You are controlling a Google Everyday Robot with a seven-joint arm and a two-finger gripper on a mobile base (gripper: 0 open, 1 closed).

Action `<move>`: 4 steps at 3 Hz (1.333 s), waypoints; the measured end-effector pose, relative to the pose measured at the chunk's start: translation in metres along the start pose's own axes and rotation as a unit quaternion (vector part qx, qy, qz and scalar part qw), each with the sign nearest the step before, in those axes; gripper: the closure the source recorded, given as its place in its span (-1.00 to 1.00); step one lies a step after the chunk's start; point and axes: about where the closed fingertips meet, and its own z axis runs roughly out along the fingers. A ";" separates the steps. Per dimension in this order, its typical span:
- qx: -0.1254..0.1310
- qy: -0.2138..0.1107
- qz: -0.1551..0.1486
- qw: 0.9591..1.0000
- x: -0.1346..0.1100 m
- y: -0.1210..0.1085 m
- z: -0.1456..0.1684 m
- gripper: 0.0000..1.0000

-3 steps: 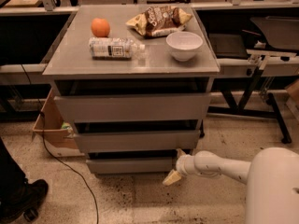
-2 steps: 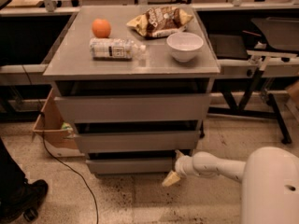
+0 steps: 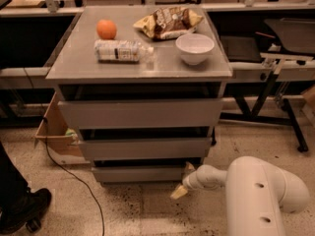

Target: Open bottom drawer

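Note:
The grey cabinet (image 3: 140, 113) has three drawers. The bottom drawer (image 3: 140, 173) is the lowest and shortest grey front, and it juts out only slightly under the middle drawer (image 3: 142, 148). My gripper (image 3: 183, 180) is at the right end of the bottom drawer's front, just above the floor. It is open: one tan fingertip (image 3: 189, 166) is by the drawer's upper right corner and the other (image 3: 178, 192) is lower, off the front. My white arm (image 3: 256, 191) reaches in from the lower right. The drawer's inside is hidden.
On the cabinet top are an orange (image 3: 106, 29), a lying water bottle (image 3: 120, 50), a chip bag (image 3: 168, 21) and a white bowl (image 3: 195, 48). A cardboard box (image 3: 51, 134) and a cable (image 3: 74, 176) are on the left. A person's shoe (image 3: 22, 213) is at the lower left. A table frame (image 3: 275, 82) is on the right.
My arm's white body has shifted left, closer to the cabinet. The gripper stays at the bottom drawer's right end, slightly lower. The drawer front has not visibly moved.

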 end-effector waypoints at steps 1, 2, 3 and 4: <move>0.000 0.000 0.000 1.000 -0.001 0.000 -0.002 -1.00; 0.012 -0.004 -0.001 1.000 0.001 -0.006 0.000 -1.00; 0.042 -0.024 -0.012 0.999 -0.004 -0.016 0.000 -1.00; 0.069 -0.044 -0.022 0.996 -0.012 -0.025 -0.005 -1.00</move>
